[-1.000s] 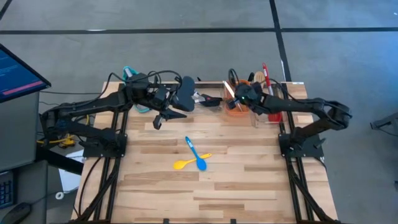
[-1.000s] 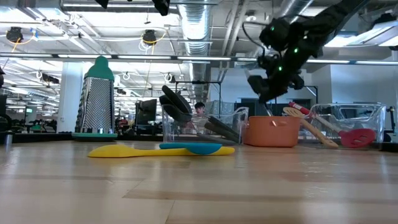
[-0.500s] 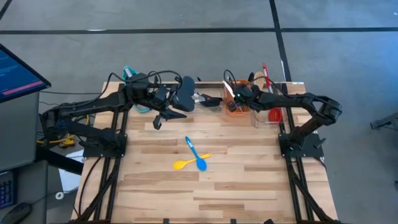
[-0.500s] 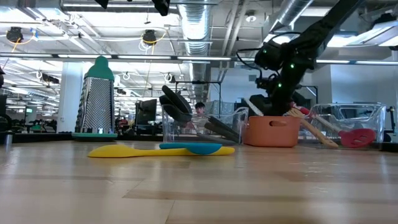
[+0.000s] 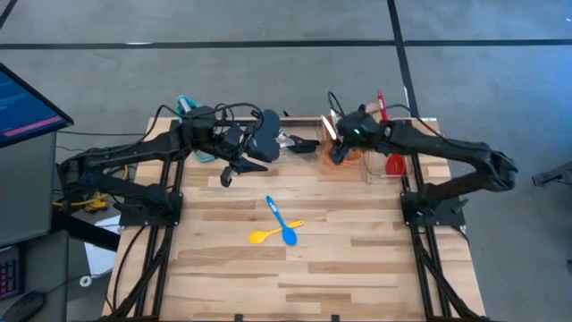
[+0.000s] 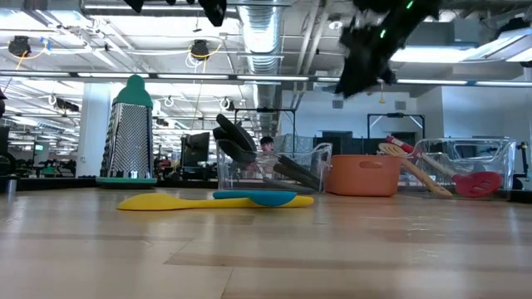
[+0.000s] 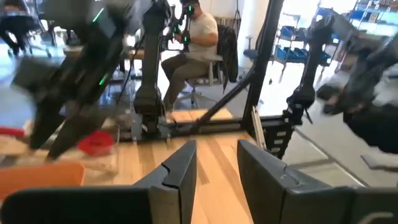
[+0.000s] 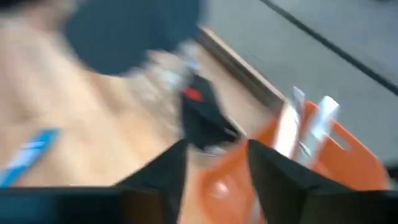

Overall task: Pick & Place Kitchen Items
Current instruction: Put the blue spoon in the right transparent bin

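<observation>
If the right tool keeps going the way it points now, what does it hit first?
Probably the orange tub: the right tool, open and empty, points at its near rim, with a dark utensil just beyond. Depth is unclear through blur.

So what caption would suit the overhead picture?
Right hand hovers open over the orange tub; blue spoon and yellow spoon lie mid-table.

orange tub (image 5: 342, 154), grater (image 6: 131, 129) — seated person (image 7: 194, 45)

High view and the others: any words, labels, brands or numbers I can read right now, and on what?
None can be read.
Blue computer screen at the table's left edge: shows lines of text, too small to read.
Orange rectangular tub, clear plastic trays, steel box grater: no label or print visible.
</observation>
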{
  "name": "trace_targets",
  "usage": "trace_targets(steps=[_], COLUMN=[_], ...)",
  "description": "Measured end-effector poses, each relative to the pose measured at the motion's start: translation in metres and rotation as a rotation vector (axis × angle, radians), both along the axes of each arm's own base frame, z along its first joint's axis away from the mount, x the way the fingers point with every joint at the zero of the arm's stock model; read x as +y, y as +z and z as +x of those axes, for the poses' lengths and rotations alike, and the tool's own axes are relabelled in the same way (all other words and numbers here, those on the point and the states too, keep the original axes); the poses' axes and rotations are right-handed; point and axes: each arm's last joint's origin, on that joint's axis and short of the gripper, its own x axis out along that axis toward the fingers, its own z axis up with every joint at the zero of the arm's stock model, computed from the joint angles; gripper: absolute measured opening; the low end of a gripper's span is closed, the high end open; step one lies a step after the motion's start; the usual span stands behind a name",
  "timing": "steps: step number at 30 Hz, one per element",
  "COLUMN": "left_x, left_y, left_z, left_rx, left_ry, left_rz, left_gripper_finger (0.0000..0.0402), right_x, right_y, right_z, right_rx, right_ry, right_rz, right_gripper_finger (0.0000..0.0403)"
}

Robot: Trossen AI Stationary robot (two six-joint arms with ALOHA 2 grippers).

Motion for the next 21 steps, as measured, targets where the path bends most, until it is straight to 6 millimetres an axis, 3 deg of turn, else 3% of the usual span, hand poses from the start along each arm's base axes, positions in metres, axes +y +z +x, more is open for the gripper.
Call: trace_targets(steps=[6,13,17,21], left_x=[-0.006,-0.041,-0.067,-0.077], left_y=[-0.013,-0.036,-0.053,-0.068], left_z=[-0.001,0.01,0.025,0.036], left_rx=[0.104,0.262,0.296,0.319], left_ry=[-0.029,0.027,-0.021,-0.087], left_rz=[0.064,0.31,0.464,0.563], left_gripper_finger=[0.0087,0.0031,0.0006,0.0004], right_x=[0.065,0.121,0.143,0.158], right_y=[0.016,0.006,-0.009,-0.025], right_z=[-0.014,-0.029,-0.037,-0.046], right_rx=[-0.183,-0.476,-0.625,-0.753], right_ry=[0.243,0.422,0.537,0.616], right_rz=[-0.075,-0.157,-0.203,-0.228], right_gripper_finger=[0.0018,0.0017,0.0003,0.0007])
